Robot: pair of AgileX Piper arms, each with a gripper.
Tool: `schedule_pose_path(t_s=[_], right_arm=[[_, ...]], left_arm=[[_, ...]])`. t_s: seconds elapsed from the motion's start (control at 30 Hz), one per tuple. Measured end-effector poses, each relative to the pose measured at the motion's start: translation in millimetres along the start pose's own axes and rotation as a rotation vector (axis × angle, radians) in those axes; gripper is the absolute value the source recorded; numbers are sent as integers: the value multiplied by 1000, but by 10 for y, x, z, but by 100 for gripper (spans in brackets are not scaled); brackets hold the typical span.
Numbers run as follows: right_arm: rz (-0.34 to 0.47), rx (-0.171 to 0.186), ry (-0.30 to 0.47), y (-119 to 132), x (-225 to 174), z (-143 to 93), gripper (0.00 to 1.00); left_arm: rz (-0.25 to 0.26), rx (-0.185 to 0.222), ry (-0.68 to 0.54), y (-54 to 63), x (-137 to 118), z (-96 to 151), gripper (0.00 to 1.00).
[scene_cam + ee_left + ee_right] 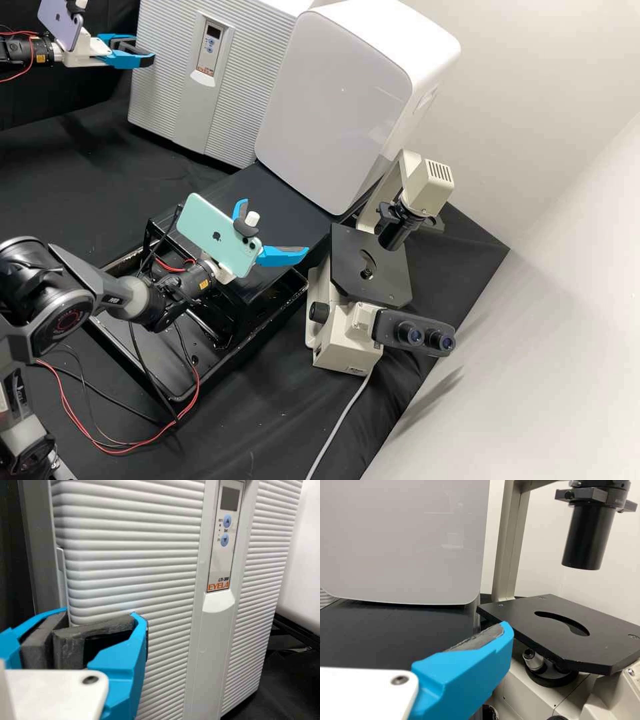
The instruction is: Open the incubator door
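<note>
At the far left of the high view, the left gripper (143, 53) was drawn narrow, its pads (37, 645) together beside the outer edge of the shut, ribbed door (160, 87) of the incubator (250, 8) (whether it touched, I couldn't tell). Next came the right gripper (275, 225), wide and empty above the table (73, 150), then a white box (340, 100) and a microscope (347, 340).

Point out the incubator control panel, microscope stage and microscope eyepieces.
Control panel (221, 564): left wrist view, face below the buttons.
Microscope stage (606, 642): right wrist view, flat top.
Microscope eyepieces (413, 336): high view, lens of the left-hand one.
</note>
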Motion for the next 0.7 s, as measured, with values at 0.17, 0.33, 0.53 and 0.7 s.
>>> schedule_pose_path(t_s=[0.17, 0.33, 0.53, 0.7], right_arm=[[0, 0, 0, 0, 0, 0, 100], [0, 0, 0, 0, 0, 0, 100], [0, 0, 0, 0, 0, 0, 100], [0, 0, 0, 0, 0, 0, 100]], left_arm=[[4, 1, -4, -9, -13, -9, 0], [4, 1, -4, -9, -13, -9, 0], [5, -8, -4, -30, -24, -11, 0], [9, -11, -10, -31, -45, 4, 0]])
